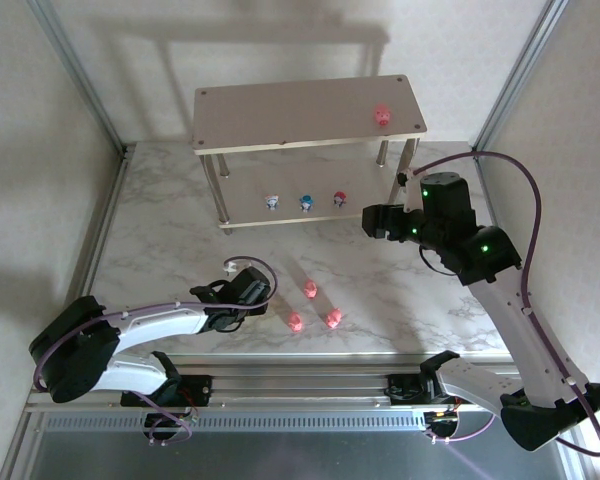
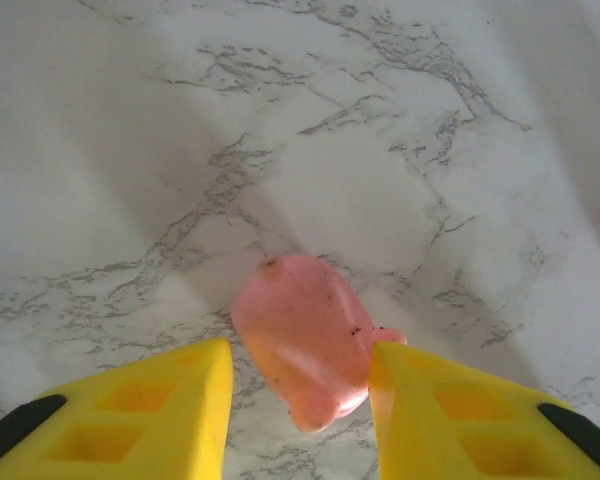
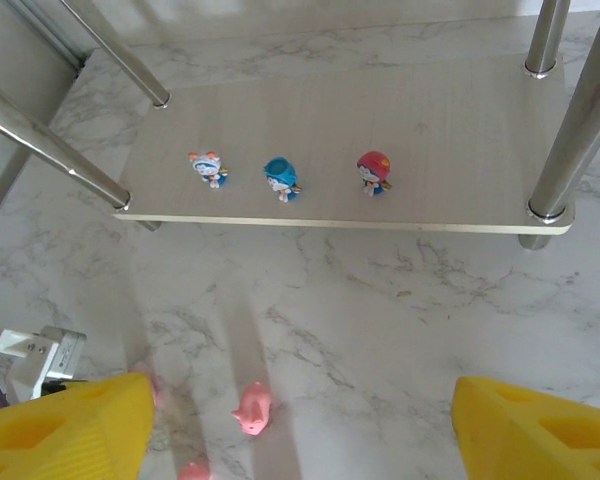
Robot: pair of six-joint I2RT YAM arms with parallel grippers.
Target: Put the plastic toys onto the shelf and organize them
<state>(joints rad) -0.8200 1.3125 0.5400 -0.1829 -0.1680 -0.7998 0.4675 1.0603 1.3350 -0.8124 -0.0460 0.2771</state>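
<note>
Shelf [image 1: 280,105]: two pale beige boards, one above the other, with a screw at each corner and thin silver legs; it stands at the far side of the table [image 1: 170,230], which is white marble with grey veins.
Top board: the top pink toy [image 1: 382,115] sits alone near the right end.
Lower board: three upright figurines stand in a row, apart from each other and near the front edge. From left to right they are the whitish-blue toy [image 3: 209,168], the blue toy [image 3: 281,178] and the red toy [image 3: 373,172].
Loose toys: three lie on the table in front of the shelf, well apart from it. The first loose pink toy [image 1: 308,290] is nearest the shelf; the second loose pink toy [image 1: 295,321] and the third loose pink toy [image 1: 332,318] lie side by side beyond it.
Fifth pink toy [image 2: 305,340]: glossy and smooth, with a rounded body, small stubby bumps, a brownish spot at one end and tiny dark specks. It lies on the table in front of the shelf.
Left fingers [image 2: 150,400]: yellow, one on either side of the fifth pink toy and close against it; I cannot tell whether they pinch it.
Right fingers [image 3: 70,430]: yellow, spread wide with nothing between them, just in front of the lower board's right end.
</note>
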